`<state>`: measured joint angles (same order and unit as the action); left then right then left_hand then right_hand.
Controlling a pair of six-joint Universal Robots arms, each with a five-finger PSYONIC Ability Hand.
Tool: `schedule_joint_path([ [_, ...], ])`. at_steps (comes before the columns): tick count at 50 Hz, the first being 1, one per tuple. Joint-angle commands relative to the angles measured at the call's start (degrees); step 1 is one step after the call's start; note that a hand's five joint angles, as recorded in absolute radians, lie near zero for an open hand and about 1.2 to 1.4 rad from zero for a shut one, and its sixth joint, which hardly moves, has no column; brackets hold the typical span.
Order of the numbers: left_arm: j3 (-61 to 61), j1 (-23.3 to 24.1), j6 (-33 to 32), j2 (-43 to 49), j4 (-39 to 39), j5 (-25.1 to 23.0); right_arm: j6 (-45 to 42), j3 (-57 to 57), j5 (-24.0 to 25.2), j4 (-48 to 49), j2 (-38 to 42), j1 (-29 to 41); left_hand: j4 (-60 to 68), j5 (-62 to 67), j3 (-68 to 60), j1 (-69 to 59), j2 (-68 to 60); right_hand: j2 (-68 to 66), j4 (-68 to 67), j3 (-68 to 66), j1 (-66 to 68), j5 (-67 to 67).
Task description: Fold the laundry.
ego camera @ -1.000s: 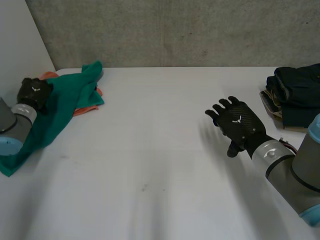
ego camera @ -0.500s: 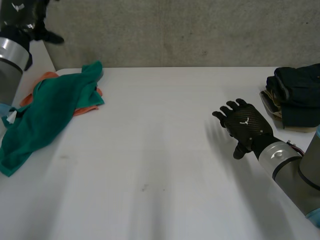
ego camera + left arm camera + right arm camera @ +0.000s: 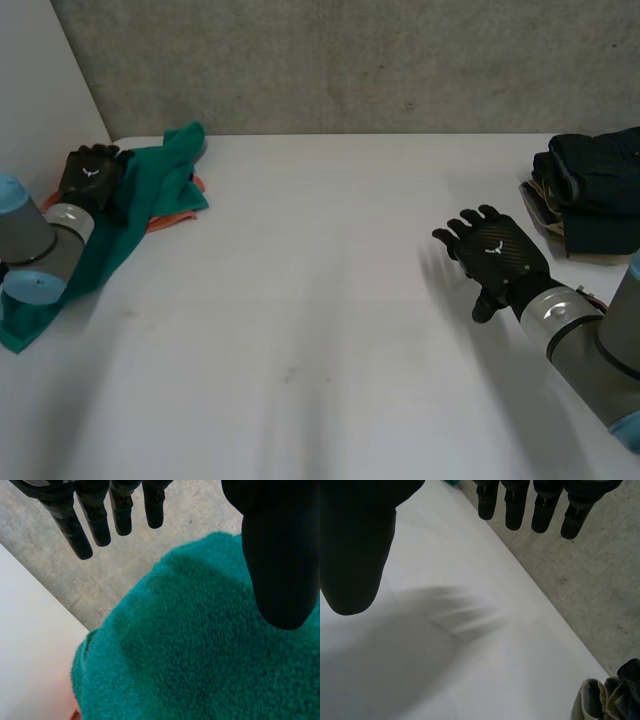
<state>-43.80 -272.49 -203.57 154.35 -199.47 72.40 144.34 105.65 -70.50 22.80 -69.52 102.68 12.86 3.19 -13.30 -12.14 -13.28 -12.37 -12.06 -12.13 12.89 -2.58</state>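
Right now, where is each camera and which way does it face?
Head view: behind the arms, looking down at the table; left hand, right hand show.
Left wrist view: on that wrist, along its hand toward the green towel.
Right wrist view: on that wrist, along its hand toward the table.
Shared: head and left wrist see that towel.

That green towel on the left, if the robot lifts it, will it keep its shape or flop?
Probably flop: the green towel lies rumpled in soft folds, so it would likely sag from any grip. Its fuzzy pile in the left wrist view suggests it is not slippery. It may drag the orange cloth under it along.
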Motion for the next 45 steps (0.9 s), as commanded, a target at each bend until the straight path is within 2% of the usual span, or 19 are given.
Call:
schedule_joint_path([
  [1,6.4,-0.1,0.2,4.8,0.0,-0.2,-0.1,-0.3,-0.1,0.1,1.3,0.1,16.3,16.0,-15.9,-17.1,-15.9,2.4,2.1,2.1,-2.9,2.6],
  [9,9.3,-0.1,0.1,7.0,0.0,-0.7,0.0,-0.3,-0.3,0.1,1.7,0.2,66.4,66.1,-66.0,-67.2,-66.0,2.4,2.1,2.1,-2.9,2.6],
  [16,7.3,1.0,-1.6,5.2,-0.1,1.6,0.0,-0.2,-0.6,0.1,1.6,0.1,67.1,66.8,-66.7,-67.9,-66.7,2.4,2.1,2.1,-2.9,2.6],
  [22,-3.5,4.2,-1.3,-11.1,-0.7,5.0,0.4,0.0,-0.7,0.1,1.1,0.0,67.1,66.8,-66.7,-67.9,-66.7,2.4,2.1,2.1,-2.9,2.6],
  [28,-13.1,12.0,5.3,-29.0,-5.5,5.6,0.7,0.3,-1.2,0.1,0.1,-0.2,67.1,66.8,-66.7,-67.9,-66.7,2.4,2.1,2.1,-2.9,2.6],
  [36,-16.3,21.1,14.9,-46.0,-5.7,5.9,1.2,0.9,-1.7,0.0,-2.4,-1.5,67.1,66.8,-66.7,-67.9,-66.7,2.4,2.1,2.1,-2.9,2.6],
  [45,-17.9,31.4,15.8,-50.5,-0.2,7.8,5.7,0.9,-1.7,-0.6,-6.2,-2.7,67.1,66.8,-66.7,-67.9,-66.7,2.4,2.1,2.1,-2.9,2.6],
])
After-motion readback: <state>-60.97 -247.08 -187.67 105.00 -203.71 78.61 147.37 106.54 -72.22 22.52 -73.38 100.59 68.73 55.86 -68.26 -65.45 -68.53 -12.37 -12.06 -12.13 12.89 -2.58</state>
